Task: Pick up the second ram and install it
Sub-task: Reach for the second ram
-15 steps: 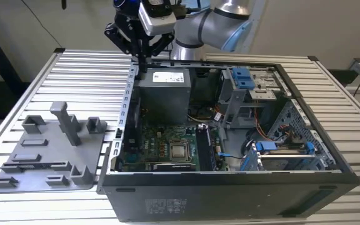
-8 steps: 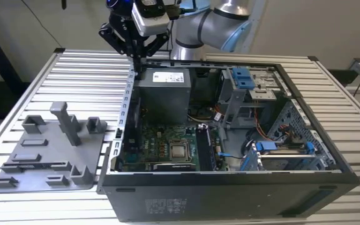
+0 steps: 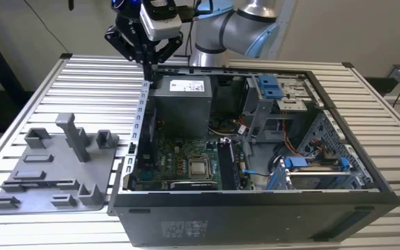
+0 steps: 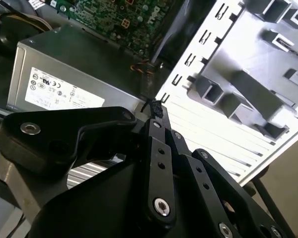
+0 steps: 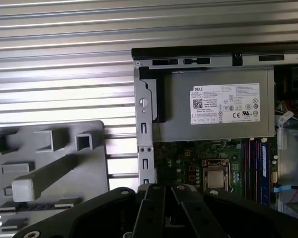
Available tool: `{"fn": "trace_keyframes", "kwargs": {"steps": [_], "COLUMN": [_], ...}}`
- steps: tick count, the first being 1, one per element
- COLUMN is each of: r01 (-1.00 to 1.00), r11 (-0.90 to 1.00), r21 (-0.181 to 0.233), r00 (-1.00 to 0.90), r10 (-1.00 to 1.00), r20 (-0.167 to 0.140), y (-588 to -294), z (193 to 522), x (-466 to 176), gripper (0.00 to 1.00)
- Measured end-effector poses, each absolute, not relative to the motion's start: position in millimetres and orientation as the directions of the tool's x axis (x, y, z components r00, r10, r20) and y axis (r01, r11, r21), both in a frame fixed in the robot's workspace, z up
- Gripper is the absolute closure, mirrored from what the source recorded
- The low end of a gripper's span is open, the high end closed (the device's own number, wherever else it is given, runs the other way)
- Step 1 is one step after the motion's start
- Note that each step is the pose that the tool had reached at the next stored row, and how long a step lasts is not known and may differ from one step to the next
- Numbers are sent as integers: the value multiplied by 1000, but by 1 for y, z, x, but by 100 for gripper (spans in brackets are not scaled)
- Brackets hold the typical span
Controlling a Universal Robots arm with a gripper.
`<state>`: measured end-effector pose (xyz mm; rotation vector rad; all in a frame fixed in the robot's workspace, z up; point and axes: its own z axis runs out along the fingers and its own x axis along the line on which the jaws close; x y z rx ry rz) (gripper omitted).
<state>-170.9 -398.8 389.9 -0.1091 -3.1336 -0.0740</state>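
A: Starting at the claw [image 3: 146, 63], what is seen?

B: Its fingers are pressed together, and nothing is seen pinched between them. It is held above the far corner of the computer case [image 3: 241, 219], just over the side wall beside the power supply [image 3: 183, 107].

A: And the second ram [image 3: 40, 183]?

B: It cannot be told for certain. A thin dark strip is seen in the long slot of the grey fixture plate [image 3: 58, 167], which is set on the table [image 3: 82, 88] at the exterior view's left of the case. That strip is judged to be it. One stick [image 5: 262, 163] is seated on the motherboard [image 3: 179, 156].

A: What could go wrong?

B: The case wall could be clipped, since the claw is held so close above it. If the strip is gripped off-centre, it could be tilted or jammed in its slot. If it is carried askew, it could be forced against the empty socket and left half seated.
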Motion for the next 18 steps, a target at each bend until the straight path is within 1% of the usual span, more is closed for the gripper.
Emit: {"fn": "trace_keyframes", "kwargs": {"steps": [18], "r01": [71], "r11": [996], "r21": [45], "r00": [-997], "r10": [69], "r20": [27], "y": [-399], "z": [387], "x": [-184], "gripper": [89]}}
